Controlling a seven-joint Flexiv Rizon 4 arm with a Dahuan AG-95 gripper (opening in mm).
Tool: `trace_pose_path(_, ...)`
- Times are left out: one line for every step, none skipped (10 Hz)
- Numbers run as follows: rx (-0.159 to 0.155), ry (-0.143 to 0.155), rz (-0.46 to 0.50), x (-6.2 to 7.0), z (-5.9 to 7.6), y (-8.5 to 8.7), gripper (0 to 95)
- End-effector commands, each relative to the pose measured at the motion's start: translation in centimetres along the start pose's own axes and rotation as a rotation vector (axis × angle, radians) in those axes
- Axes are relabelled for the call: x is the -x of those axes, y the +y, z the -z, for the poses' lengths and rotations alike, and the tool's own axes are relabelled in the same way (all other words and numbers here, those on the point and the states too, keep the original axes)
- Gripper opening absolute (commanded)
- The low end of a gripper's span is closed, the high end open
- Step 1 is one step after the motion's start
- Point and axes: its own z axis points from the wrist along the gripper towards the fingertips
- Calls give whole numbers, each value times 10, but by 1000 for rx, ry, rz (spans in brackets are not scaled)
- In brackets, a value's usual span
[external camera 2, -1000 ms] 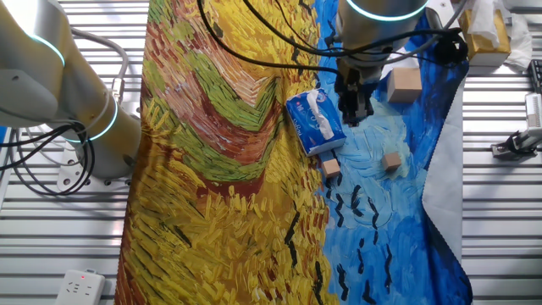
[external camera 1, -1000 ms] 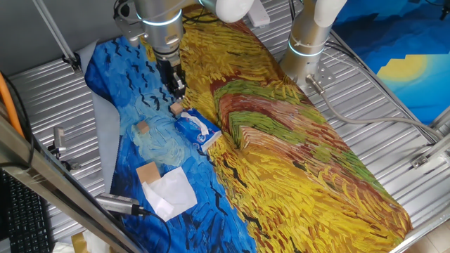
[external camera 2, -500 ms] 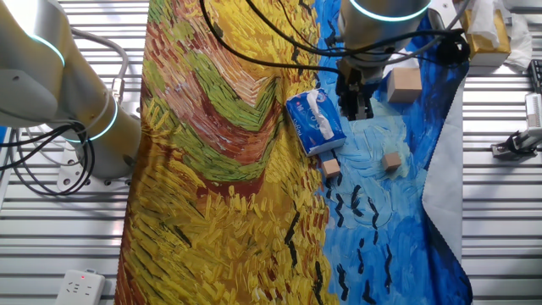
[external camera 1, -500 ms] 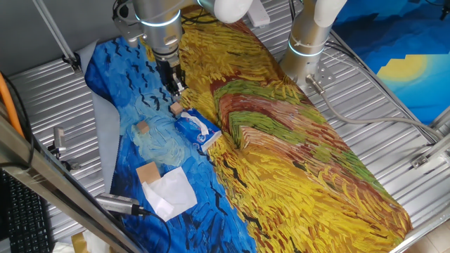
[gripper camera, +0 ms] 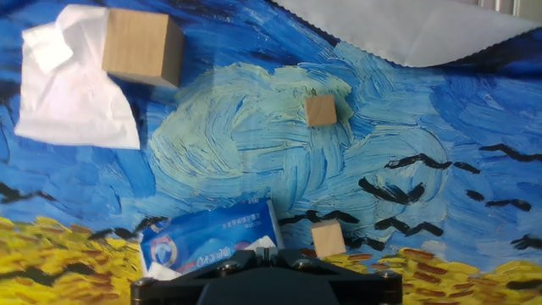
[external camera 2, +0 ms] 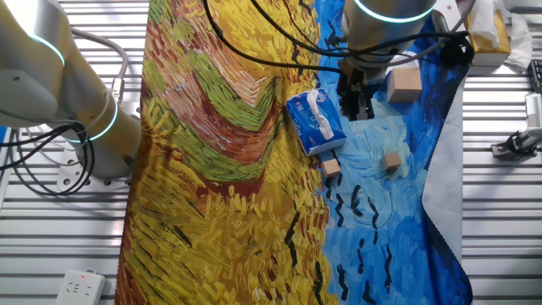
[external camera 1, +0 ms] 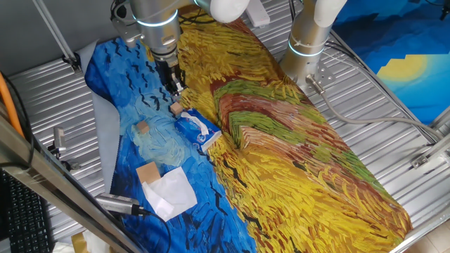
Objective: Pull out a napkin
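The small blue tissue pack lies on the painted cloth, where blue meets yellow. The napkin shows only as a white tuft sticking out of the pack's top, also seen in the other fixed view. In the hand view the pack sits at the bottom edge, with white bits of napkin at its near end. My gripper hangs above the cloth beside the pack, apart from it. In the hand view the gripper has its jaws together, with nothing between them.
A creased white sheet lies flat with a large wooden block on it. Two small wooden cubes lie near the pack. A second robot arm stands at the cloth's far side. A grey cloth edge lies beyond.
My gripper has closed its jaws and stayed in place. The pack, napkin tuft, cubes and sheet have not moved.
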Motion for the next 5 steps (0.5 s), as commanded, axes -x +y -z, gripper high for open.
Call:
trace_pose_path(29, -13, -54, 5, -2, 6, 0)
trace_pose_path(25, -9, -62, 9, -4, 11, 0)
trace_pose_path(21, -9, -69, 13, -9, 16, 0)
trace_pose_path(19, -11, -77, 15, -18, 19, 0)
trace_pose_path(20, -16, -83, 16, -26, 22, 0)
